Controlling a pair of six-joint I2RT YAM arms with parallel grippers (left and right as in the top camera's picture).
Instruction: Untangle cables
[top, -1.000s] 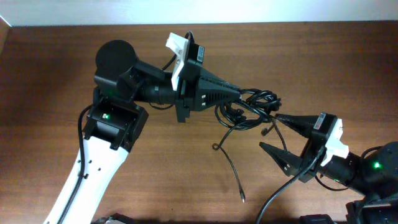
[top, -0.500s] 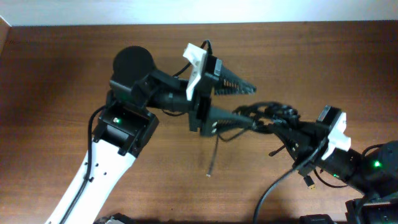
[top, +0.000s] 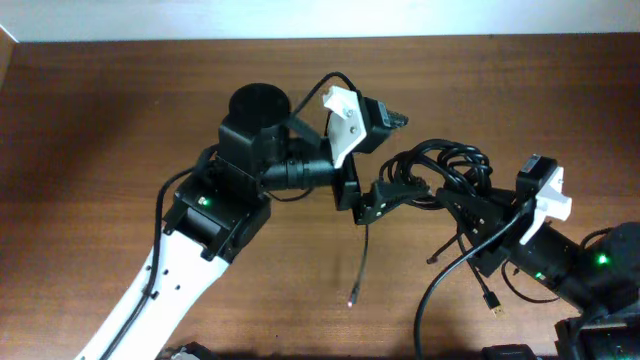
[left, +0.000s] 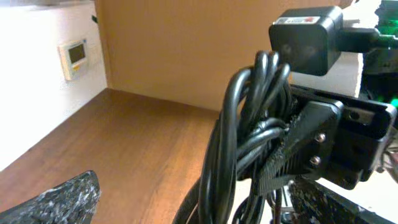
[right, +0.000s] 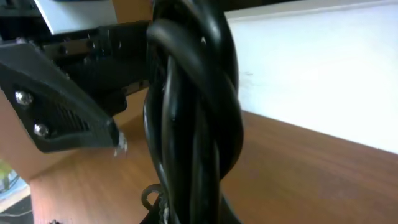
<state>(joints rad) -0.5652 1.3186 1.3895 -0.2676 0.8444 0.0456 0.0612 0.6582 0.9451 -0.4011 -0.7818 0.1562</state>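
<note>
**A:** Where are the cables lying?

**B:** The cables (top: 455, 165) are bunching in a knot right of centre in the overhead frame, between the two grippers. One loose end (top: 352, 297) is trailing down to the lower middle. A plug (top: 494, 305) is showing at the lower right, over the table (top: 120, 110).

**A:** What is the right gripper doing?

**B:** The right gripper (top: 452, 203) is reaching in from the lower right and is clamping the lower edge of the knot. In the left wrist view, one of its fingers (left: 308, 146) is pressing against the upright strands.

**A:** And the left one?

**B:** The left gripper (top: 410, 152) is standing with its jaws spread wide at the knot's left side, gripping nothing. Its lower finger (top: 395, 192) is touching the bundle. Its upper finger (top: 392, 118) is pointing clear of it, near the upper middle.
</note>
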